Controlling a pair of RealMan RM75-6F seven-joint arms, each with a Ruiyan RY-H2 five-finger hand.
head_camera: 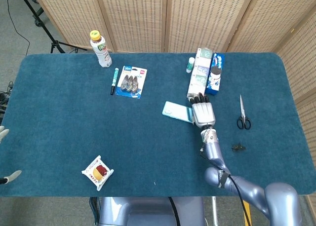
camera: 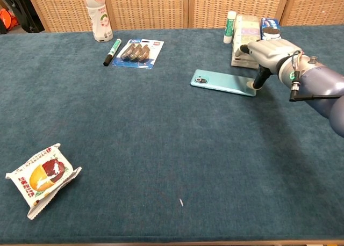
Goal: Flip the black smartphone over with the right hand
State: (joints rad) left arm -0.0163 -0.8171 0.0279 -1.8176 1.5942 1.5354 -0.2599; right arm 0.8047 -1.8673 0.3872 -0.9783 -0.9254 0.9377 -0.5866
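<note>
Both views are evenly and brightly lit; only soft shadows are cast on the table (head_camera: 59,112), and sharp focus is kept.

The smartphone (camera: 223,82) is lying flat on the blue counter (camera: 161,149), with its light teal back and camera facing up. Its right end is being touched by a pale fingertip (camera: 258,80) of the right hand (camera: 267,55). Boxes (camera: 252,34) are standing just behind the hand. A marker (camera: 112,51), a card of clips (camera: 137,52) and a bottle (camera: 96,12) are seen far back on the left. A snack packet (camera: 42,179) is lying near the front left.
</note>
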